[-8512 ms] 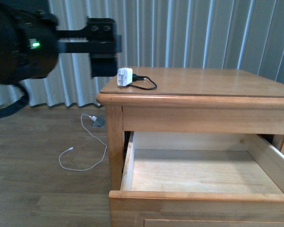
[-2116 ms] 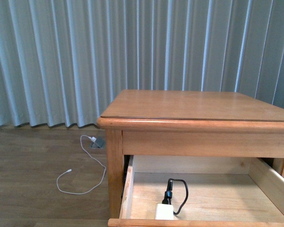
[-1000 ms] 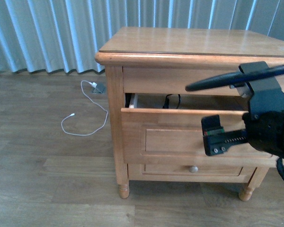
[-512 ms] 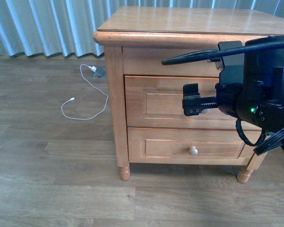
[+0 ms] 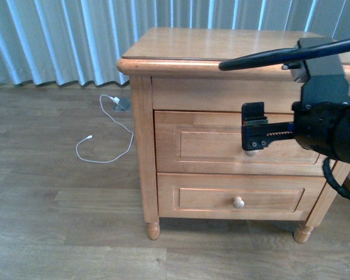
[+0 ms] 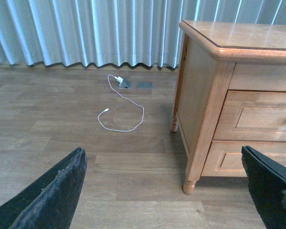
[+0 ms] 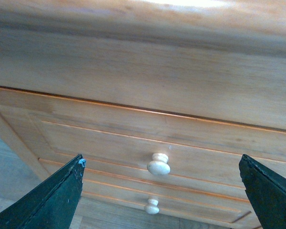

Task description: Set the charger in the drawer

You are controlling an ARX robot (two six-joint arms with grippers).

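I see the drawer [image 5: 233,143] shut flush in the cabinet [image 5: 141,140]. My right gripper [image 7: 159,179] hovers just before its knob [image 7: 158,164], jaws released and empty. The left gripper [image 6: 164,191] hangs over the floor [image 6: 62,133], jaws spread too.

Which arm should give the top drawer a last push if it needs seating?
Right. The right end effector hangs open just in front of the drawer, by its knob. The left end effector faces the floor beside the cabinet.
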